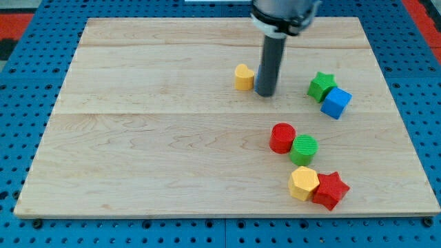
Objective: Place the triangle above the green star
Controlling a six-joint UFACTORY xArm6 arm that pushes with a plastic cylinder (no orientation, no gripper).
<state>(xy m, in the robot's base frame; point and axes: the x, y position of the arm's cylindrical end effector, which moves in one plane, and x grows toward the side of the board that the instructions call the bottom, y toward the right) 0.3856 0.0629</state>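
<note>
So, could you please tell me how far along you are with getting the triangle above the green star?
Nothing looks finished yet: the small blue block mostly hidden behind the rod, apparently the triangle, sits well to the view's left of the green star, not above it. In hand: my tip is right beside that block, on its right. Left: working the small blue block across to the spot above the star, which touches the blue cube.

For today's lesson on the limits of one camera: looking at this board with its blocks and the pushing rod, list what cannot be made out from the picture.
- Whether my tip touches the small blue block: the camera view shows it partly behind the rod, and the rod hides any gap.
- The arm above the rod: cut off by the view's top edge.
- The green star's lower right: covered by the blue cube.
- The red star's left side: hidden behind the yellow hexagon.
</note>
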